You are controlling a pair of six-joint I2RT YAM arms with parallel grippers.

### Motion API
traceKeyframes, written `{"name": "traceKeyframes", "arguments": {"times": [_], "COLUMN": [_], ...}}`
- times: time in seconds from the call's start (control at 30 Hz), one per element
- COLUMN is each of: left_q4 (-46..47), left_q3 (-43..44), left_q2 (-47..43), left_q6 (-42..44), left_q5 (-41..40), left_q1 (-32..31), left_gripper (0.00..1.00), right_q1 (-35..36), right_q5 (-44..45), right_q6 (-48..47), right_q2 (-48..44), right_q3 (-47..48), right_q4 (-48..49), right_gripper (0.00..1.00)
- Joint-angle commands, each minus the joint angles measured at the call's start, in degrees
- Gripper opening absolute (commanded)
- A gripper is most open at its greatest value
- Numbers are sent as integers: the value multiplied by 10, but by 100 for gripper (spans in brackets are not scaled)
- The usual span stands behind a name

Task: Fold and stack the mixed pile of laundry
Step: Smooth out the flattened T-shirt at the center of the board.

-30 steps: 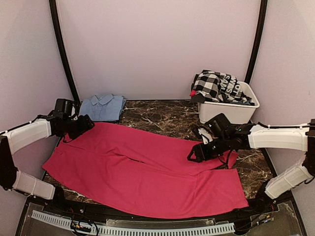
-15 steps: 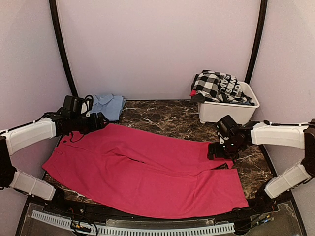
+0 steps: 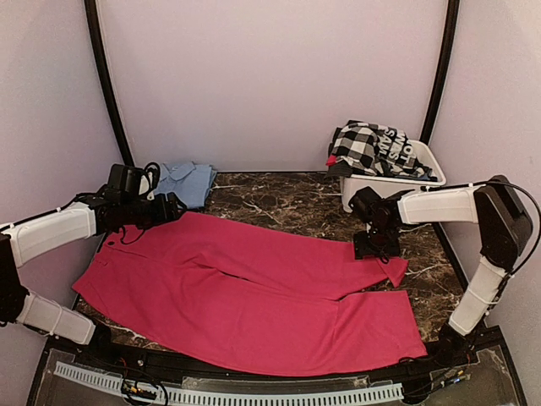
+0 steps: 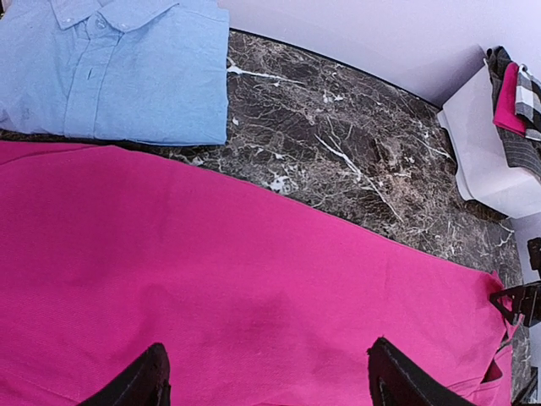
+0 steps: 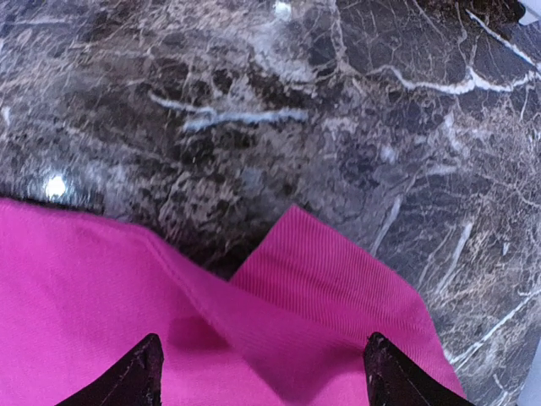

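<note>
My left hand (image 3: pixel 169 208) hovers wide open over the far-left end of the magenta-pink cloth (image 3: pixel 254 288), gripping nothing. My right hand (image 3: pixel 377 245) hangs open and empty above the cloth's turned-over corner near the right edge of the table (image 3: pixel 287 199). The light-blue piece (image 3: pixel 179 182) lies folded in the far-left corner. The black-and-white checked garment (image 3: pixel 372 144) is heaped in the white tub (image 3: pixel 397 193) at the far right.
</note>
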Motion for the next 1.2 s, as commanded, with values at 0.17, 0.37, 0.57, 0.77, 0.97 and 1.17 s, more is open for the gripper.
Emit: {"name": "traceKeyframes", "arguments": {"times": [0.17, 0.37, 0.57, 0.77, 0.97, 1.17], "left_q4": [-6, -2, 0, 3, 12, -3], "left_q3": [9, 9, 11, 10, 14, 14], "left_q2": [-33, -28, -29, -29, -10, -10], "left_q6": [23, 22, 24, 21, 5, -31], "left_q5": [-30, -28, -25, -29, -24, -39], "left_q1": [-3, -3, -3, -3, -2, 10], "left_gripper": [80, 80, 80, 80, 80, 81], "right_q1": [-32, -52, -29, 35, 111, 204], "right_q5": [95, -89, -225, -340, -455, -590], "right_q6": [-62, -109, -141, -103, -38, -8], "right_q2": [57, 11, -20, -34, 131, 283], "right_q3": [67, 27, 47, 171, 347, 556], "right_q4": [-67, -26, -1, -7, 22, 62], "right_gripper": [62, 35, 0, 0, 0, 28]}}
